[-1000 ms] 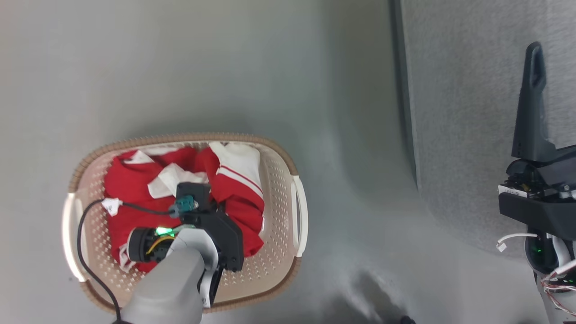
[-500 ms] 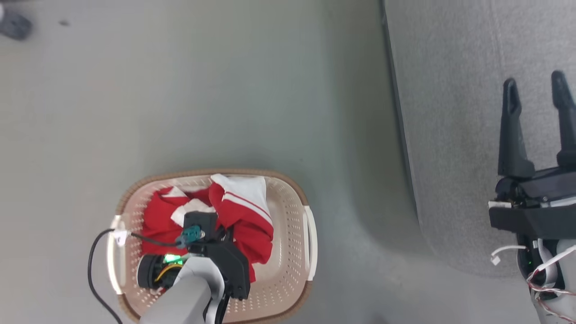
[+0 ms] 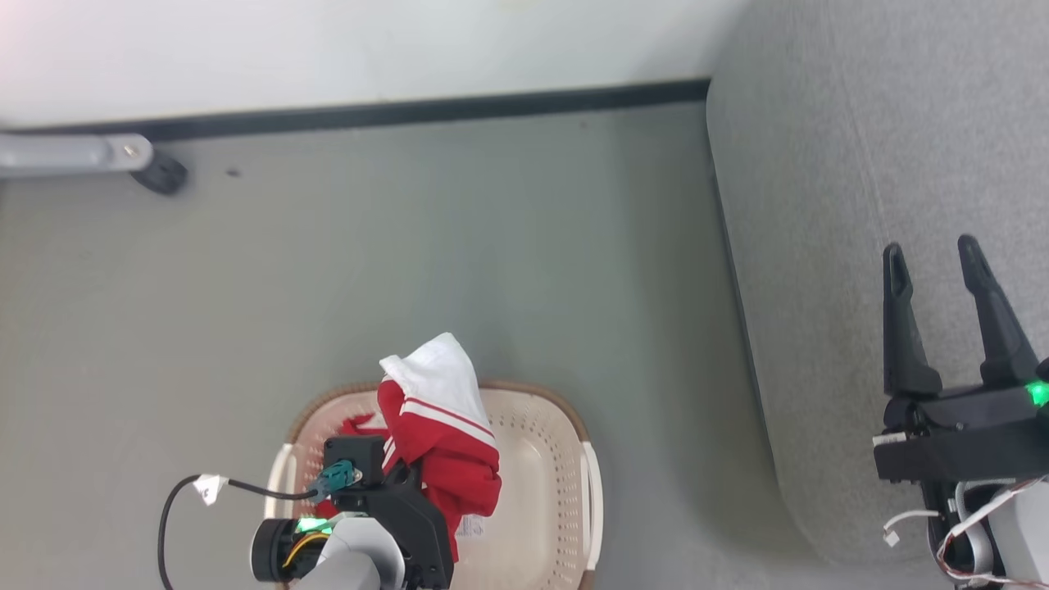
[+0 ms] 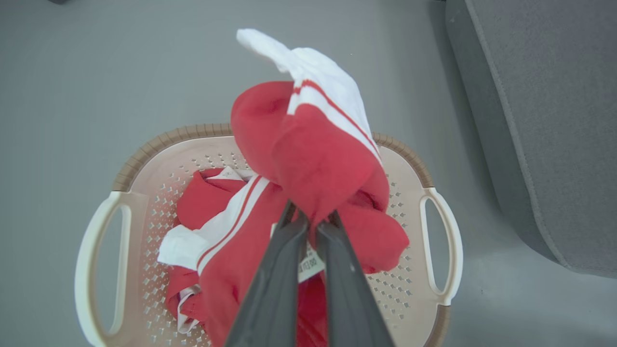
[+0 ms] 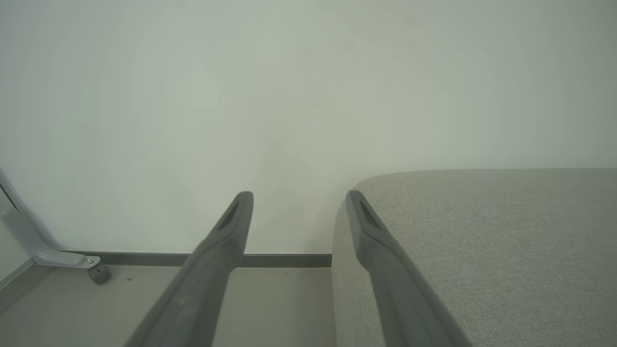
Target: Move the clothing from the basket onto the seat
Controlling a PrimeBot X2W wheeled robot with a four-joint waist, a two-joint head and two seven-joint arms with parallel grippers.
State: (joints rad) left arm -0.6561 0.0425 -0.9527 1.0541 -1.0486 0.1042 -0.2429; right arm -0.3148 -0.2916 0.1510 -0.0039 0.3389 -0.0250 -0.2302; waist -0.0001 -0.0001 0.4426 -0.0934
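The cream basket (image 3: 545,459) stands on the floor at the bottom of the head view. My left gripper (image 4: 312,221) is shut on a bunch of red clothing (image 4: 308,159) with a white, red-striped hem, held up above the basket's rim (image 4: 159,144). In the head view that clothing (image 3: 442,434) hangs over the gripper and hides its fingers. More red clothing (image 4: 207,207) lies inside the basket. To the right is the grey seat (image 3: 819,205). My right gripper (image 3: 930,247) hovers over it, open with nothing between its fingers. In the right wrist view the gripper (image 5: 300,195) points past the seat's corner (image 5: 482,241) toward the wall.
Grey floor (image 3: 492,246) lies between basket and seat. A white wall with a dark baseboard (image 3: 410,111) runs along the back. A grey metal leg with a black caster (image 3: 160,174) stands at the far left. A black cable (image 3: 168,516) loops from my left wrist.
The head camera has moved, bringing the wall into view. My left gripper has risen, pulling the striped red clothing from inside the basket to above its rim. The right gripper stays open.
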